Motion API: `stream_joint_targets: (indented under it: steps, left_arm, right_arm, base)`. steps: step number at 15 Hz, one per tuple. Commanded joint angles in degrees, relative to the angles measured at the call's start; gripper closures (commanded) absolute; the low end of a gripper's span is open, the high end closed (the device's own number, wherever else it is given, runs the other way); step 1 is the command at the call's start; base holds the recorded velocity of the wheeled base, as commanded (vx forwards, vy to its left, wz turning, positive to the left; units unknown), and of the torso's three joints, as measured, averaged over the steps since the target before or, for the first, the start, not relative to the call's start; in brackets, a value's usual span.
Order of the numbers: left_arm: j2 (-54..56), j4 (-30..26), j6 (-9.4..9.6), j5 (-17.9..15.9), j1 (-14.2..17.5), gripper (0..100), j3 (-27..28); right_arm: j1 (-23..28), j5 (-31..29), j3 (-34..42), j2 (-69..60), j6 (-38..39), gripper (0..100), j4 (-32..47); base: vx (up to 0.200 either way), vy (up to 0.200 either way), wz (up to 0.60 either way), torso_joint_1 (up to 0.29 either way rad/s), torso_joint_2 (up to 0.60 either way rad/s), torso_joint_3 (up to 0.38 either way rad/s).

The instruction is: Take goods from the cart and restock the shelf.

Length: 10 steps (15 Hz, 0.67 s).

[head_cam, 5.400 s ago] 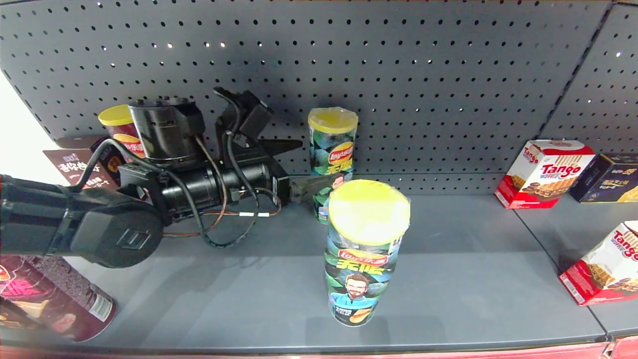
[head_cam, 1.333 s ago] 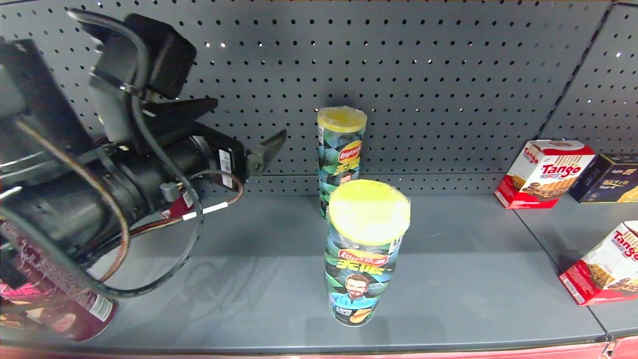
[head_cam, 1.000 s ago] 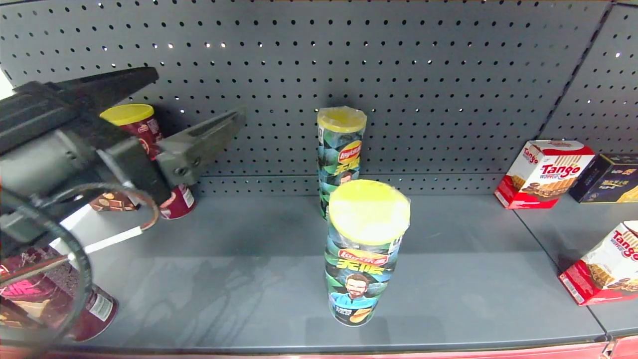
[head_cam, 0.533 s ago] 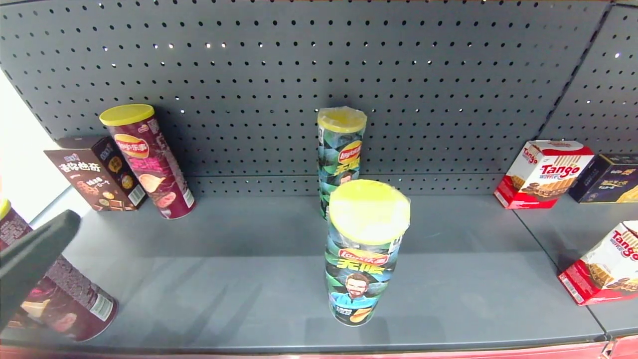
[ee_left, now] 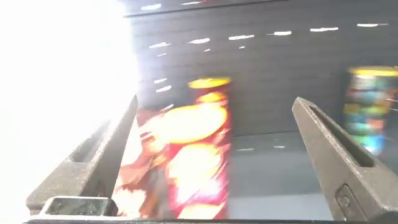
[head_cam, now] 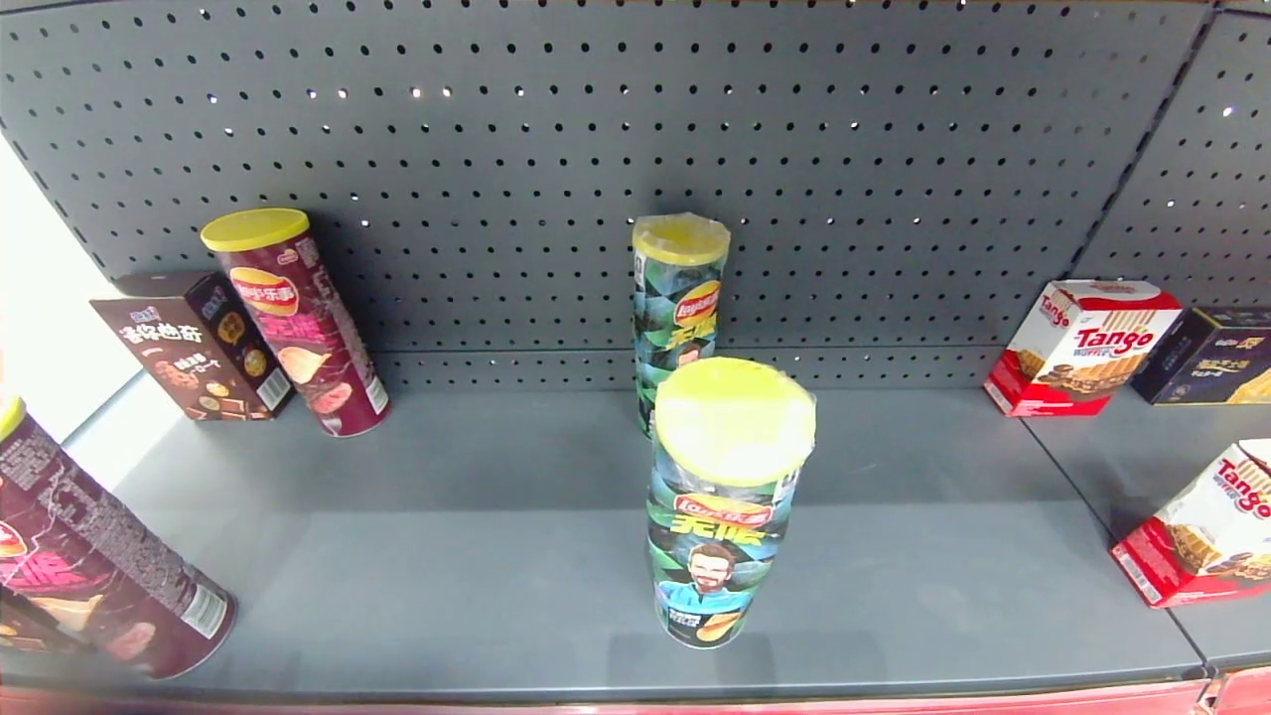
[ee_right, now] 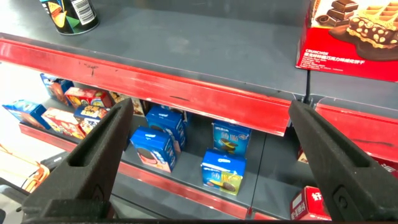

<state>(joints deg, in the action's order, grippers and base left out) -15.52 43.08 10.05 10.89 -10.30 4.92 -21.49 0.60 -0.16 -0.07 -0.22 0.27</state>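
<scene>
Two tall green-and-blue cardboard crisp tubes with yellow plastic lids stand upright on the grey metal shelf [head_cam: 477,556]. The front tube [head_cam: 728,516] is near the shelf's red front strip [head_cam: 894,700], and the rear tube [head_cam: 678,308] is directly behind it, against the grey perforated back panel [head_cam: 844,149].

Well to the left of the front tube, at the back, stands a maroon crisp tube with a yellow lid [head_cam: 298,328]. A dark brown snack carton [head_cam: 184,343] sits just beside it, on the side away from the front tube. A second maroon tube [head_cam: 94,566] stands farther left and level with the front tube.

Well to the right of the front tube, at the back, is a red-and-white wafer carton [head_cam: 1082,343] with a dark carton [head_cam: 1206,353] next to it. Another red-and-white wafer carton [head_cam: 1206,531] lies nearer the strip.

The left gripper [ee_left: 216,102] has its jaws spread wide with nothing between them. Beyond it are a blurred maroon tube [ee_left: 193,162] and a blurred green one [ee_left: 370,106].

The right gripper [ee_right: 210,104] is also spread apart and empty. It hangs before the red front strip [ee_right: 186,87], lower than the foot of the front tube [ee_right: 71,15]. Small blue cartons [ee_right: 155,146] stand on the shelf below.
</scene>
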Motion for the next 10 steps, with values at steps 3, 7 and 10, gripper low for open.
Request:
stream_joint_targets:
  steps: [3,7,10]
  left_arm:
    - [12.6,-10.6,-3.10,-0.2,9.8,0,-4.9]
    - [15.5,-22.6,-3.19,-11.9,9.9,0,-4.9]
    - [15.5,-36.2,-5.56,-20.1,10.3,0,-4.9]
  right_arm:
    - [0.0,0.0,0.1,0.1,0.0,0,0.0]
    - [0.0,0.0,0.0,0.1,0.0,0,0.0]
    - [0.0,0.0,0.0,0.1,0.0,0,0.0]
  base:
    - [0.000,0.000,0.00,0.000,0.00,0.000]
    - [0.000,0.000,0.00,0.000,0.00,0.000]
    - [0.000,0.000,0.00,0.000,0.00,0.000]
